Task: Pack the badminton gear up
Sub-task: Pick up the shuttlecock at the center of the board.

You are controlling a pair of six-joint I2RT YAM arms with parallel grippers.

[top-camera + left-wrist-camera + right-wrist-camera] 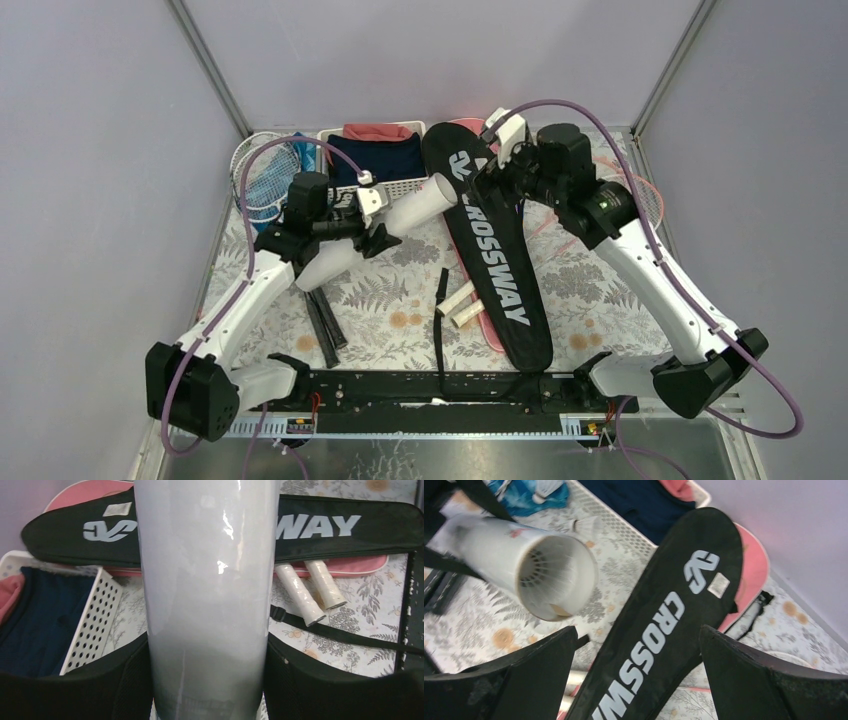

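left pincer: gripping the white shuttlecock tube | right pincer: wide open, hanging over the black CROSSWAY bag

Tube tilted aloft — black bag (CROSSWAY) beside 2 handles.

Fern-print table with white basket, pink bag, overlapping black CROSSWAY bag, black racket handles.

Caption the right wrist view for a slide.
Open right gripper above the CROSSWAY bag, open-ended shuttlecock tube beside it.
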